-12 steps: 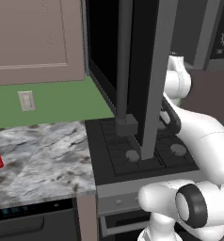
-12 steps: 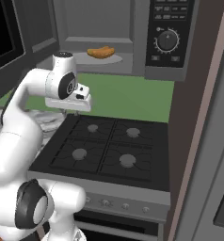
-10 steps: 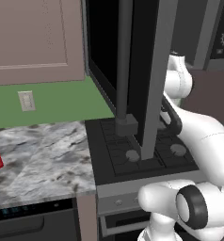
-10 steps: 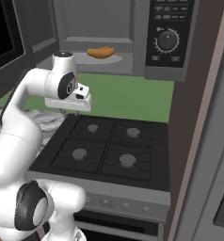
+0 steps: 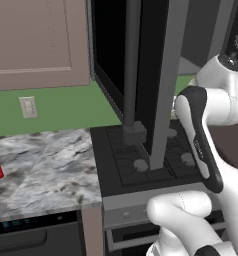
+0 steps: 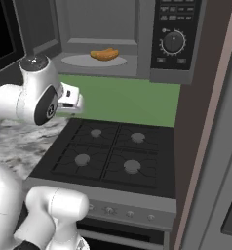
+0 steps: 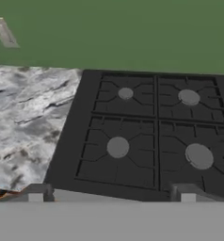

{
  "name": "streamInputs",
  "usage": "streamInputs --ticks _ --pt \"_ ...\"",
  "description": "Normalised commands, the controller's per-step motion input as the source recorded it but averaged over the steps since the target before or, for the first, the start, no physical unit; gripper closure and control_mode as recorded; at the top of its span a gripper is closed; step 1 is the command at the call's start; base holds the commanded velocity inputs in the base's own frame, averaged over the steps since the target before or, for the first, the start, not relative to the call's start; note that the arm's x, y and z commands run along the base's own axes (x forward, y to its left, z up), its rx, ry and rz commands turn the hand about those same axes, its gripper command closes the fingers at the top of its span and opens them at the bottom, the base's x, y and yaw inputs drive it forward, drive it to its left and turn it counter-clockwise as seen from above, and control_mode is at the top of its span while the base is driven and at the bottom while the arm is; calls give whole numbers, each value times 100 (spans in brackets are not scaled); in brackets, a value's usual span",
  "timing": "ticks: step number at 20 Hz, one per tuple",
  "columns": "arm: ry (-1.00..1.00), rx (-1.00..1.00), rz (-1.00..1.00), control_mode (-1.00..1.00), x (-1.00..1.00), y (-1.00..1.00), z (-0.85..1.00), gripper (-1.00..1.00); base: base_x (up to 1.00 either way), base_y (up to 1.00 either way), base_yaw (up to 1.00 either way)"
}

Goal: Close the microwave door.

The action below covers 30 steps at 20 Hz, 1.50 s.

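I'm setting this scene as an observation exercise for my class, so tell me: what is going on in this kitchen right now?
A white robot arm stands before a black gas stovetop and is meant to shut the wide black microwave above it. The microwave's black-glass door with the long dark bar handle hangs wide open, and a yellowish food item sits on the plate inside. The two-finger gripper, jaws apart, points down at the stovetop beside the grey marble counter, touching nothing.
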Motion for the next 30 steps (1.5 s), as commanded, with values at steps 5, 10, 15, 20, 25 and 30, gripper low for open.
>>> streamInputs --ticks 5,10,15,20,25,30 --pt "-34 0 0 -100 -70 1 61 -100 0 0 0" --pt "-21 0 -3 -100 -59 18 37 -100 0 0 0" --pt "-20 0 -6 -100 -53 24 32 -100 0 0 0" --pt "-28 0 -1 -100 -76 29 38 -100 0 0 0" --pt "-35 0 0 -100 -76 2 46 -100 0 0 0" --pt "-40 1 0 -100 -69 18 59 -100 0 0 0"
